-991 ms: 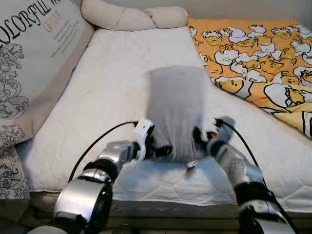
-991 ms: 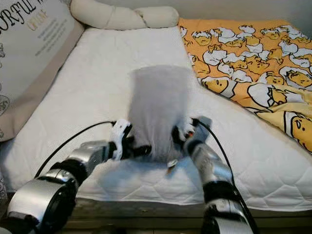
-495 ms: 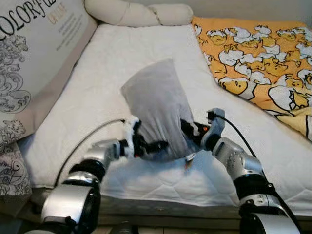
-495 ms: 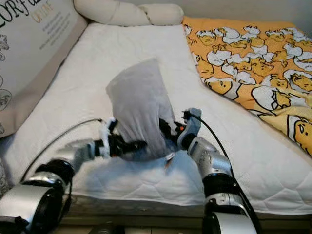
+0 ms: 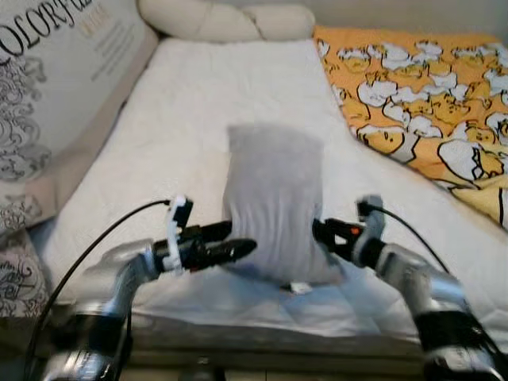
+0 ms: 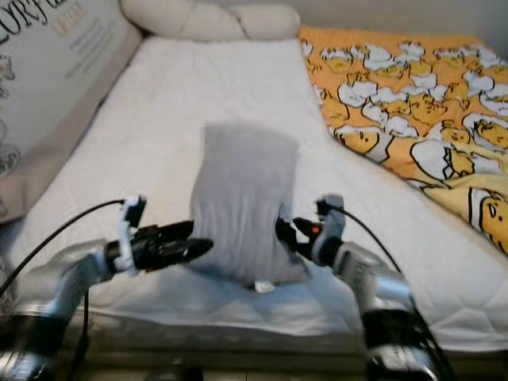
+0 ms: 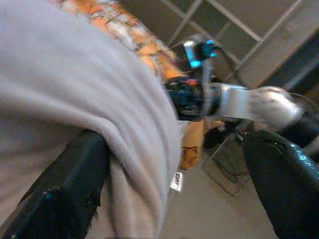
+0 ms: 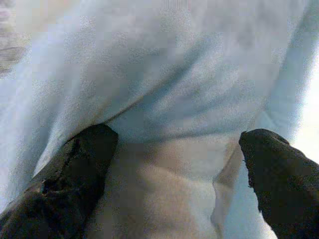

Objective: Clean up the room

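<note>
You see grey pillow (image 5: 274,202) | white quilted mattress (image 5: 198,103) | orange blanket (image 5: 413,87), white-yellow cartoon print | cream bolster (image 5: 222,20)

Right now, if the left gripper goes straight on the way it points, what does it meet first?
Most likely the soft grey pillow: the left gripper points sideways at its lower edge, and the cloth seems to touch one finger already.

Grey pillow (image 7: 65,99) against one left hand (image 7: 174,199) finger (image 7: 60,194), fingers spread.
</note>
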Available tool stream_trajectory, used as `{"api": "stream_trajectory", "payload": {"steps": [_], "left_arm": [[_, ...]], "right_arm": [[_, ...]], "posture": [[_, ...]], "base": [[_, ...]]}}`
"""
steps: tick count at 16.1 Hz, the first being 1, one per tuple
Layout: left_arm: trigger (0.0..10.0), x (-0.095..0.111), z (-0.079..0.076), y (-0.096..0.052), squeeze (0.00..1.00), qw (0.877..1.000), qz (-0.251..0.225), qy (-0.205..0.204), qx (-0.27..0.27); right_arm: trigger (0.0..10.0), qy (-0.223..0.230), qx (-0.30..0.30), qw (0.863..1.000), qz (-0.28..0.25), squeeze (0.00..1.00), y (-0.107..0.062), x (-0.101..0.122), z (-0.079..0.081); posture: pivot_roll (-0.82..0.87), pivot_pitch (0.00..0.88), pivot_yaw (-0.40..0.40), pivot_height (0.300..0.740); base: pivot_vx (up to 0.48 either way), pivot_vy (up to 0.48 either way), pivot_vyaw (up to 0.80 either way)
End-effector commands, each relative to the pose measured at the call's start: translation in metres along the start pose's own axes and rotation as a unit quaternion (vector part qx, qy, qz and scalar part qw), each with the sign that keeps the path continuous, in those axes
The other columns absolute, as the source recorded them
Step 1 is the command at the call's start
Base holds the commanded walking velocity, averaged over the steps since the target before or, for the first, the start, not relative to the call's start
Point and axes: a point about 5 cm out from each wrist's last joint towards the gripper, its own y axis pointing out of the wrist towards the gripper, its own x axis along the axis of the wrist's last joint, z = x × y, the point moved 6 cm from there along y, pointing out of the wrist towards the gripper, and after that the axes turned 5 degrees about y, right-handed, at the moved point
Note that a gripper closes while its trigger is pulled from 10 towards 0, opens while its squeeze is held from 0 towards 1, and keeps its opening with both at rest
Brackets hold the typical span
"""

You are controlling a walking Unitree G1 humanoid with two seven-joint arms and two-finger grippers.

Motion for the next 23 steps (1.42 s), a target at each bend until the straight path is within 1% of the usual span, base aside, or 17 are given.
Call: {"api": "stream_trajectory", "payload": {"steps": [1,3,4,5,6,7,8,9,10,12,13,14,16,17,19,22,23], "left_arm": [[10.0,0.013,-0.013,-0.003,0.00,1.000,-0.005,0.020,-0.014],[10.0,0.005,0.005,-0.023,0.00,0.998,0.012,0.026,0.053],[10.0,0.004,0.025,-0.038,0.00,0.993,0.021,0.033,0.109],[10.0,0.003,0.038,-0.050,0.00,0.989,0.028,0.034,0.140],[10.0,0.002,0.039,-0.053,0.00,0.988,0.030,0.032,0.147],[10.0,0.003,0.048,-0.063,0.00,0.984,0.030,0.031,0.171],[10.0,0.011,0.067,-0.080,0.00,0.972,0.028,0.040,0.228],[10.0,0.018,0.083,-0.082,0.00,0.961,0.024,0.054,0.272],[10.0,0.022,0.095,-0.078,0.00,0.950,0.022,0.065,0.304],[10.0,0.019,0.119,-0.074,0.00,0.926,0.019,0.057,0.373],[10.0,0.014,0.130,-0.070,0.00,0.915,0.013,0.042,0.400],[10.0,0.011,0.133,-0.066,0.00,0.914,0.009,0.029,0.404],[10.0,-0.001,0.133,-0.046,0.00,0.923,0.000,-0.016,0.385],[10.0,-0.006,0.130,-0.034,0.00,0.930,-0.012,-0.044,0.365],[10.0,-0.020,0.115,0.000,0.00,0.945,-0.046,-0.122,0.299],[10.0,-0.042,0.093,0.028,0.00,0.963,-0.023,-0.148,0.226],[10.0,-0.049,0.089,0.032,0.00,0.965,-0.014,-0.149,0.216]], "right_arm": [[10.0,-0.012,0.024,1.000,0.008,0.00,-0.005,0.002,0.008],[10.0,-0.026,-0.018,0.999,0.009,0.00,-0.016,0.001,-0.010],[10.0,-0.027,-0.045,0.999,0.009,0.00,-0.020,0.000,-0.023],[10.0,-0.030,-0.061,0.998,0.007,0.79,-0.023,0.000,-0.030],[10.0,-0.032,-0.068,0.997,0.005,0.79,-0.024,0.000,-0.032],[10.0,-0.010,-0.062,0.998,-0.002,1.00,-0.025,0.002,-0.033],[10.0,0.031,-0.089,0.995,-0.023,1.00,-0.030,0.008,-0.046],[10.0,0.095,-0.123,0.987,-0.042,1.00,-0.033,0.011,-0.061],[10.0,0.116,-0.117,0.985,-0.053,1.00,-0.031,0.012,-0.062],[10.0,0.079,-0.121,0.988,-0.051,1.00,-0.027,0.009,-0.065],[10.0,0.061,-0.113,0.988,-0.087,1.00,-0.023,0.016,-0.064],[10.0,0.068,-0.107,0.987,-0.095,1.00,-0.021,0.017,-0.062],[10.0,0.091,-0.101,0.986,-0.097,1.00,-0.009,0.013,-0.058],[10.0,0.139,-0.069,0.984,-0.092,0.00,0.000,0.008,-0.049],[10.0,0.179,-0.009,0.980,-0.082,0.00,0.023,-0.001,-0.025],[10.0,0.180,-0.002,0.984,-0.011,0.00,0.040,-0.030,-0.010],[10.0,0.155,-0.016,0.988,0.014,0.00,0.043,-0.041,-0.010]], "posture": [[0.02,0.000,-0.003,0.740],[0.03,0.000,-0.002,0.740],[0.03,0.000,0.002,0.740],[0.03,0.000,0.003,0.740],[0.03,0.000,0.005,0.740],[0.03,0.000,0.008,0.740],[0.03,0.000,0.001,0.740],[0.04,0.000,-0.004,0.740],[0.04,0.000,-0.002,0.740],[0.04,0.000,0.003,0.740],[0.04,0.000,0.002,0.740],[0.04,0.000,0.003,0.740],[0.04,0.000,0.008,0.740],[0.03,0.000,0.015,0.740],[0.02,0.000,0.017,0.740],[0.02,0.000,0.016,0.740],[0.01,0.000,0.019,0.740]], "base": [[0.000,0.000,0.00],[0.000,0.000,0.00],[0.000,0.000,0.00],[0.000,0.000,0.00],[0.000,0.000,0.00],[0.000,0.000,0.00],[0.000,0.000,0.00],[0.000,0.000,0.00],[0.000,0.000,0.00],[0.000,0.000,0.00],[0.000,0.000,0.00],[0.000,0.000,0.00],[0.000,0.000,0.00],[0.000,0.000,0.00],[0.000,0.000,0.00],[0.000,0.000,0.00],[0.000,0.000,0.00]]}}
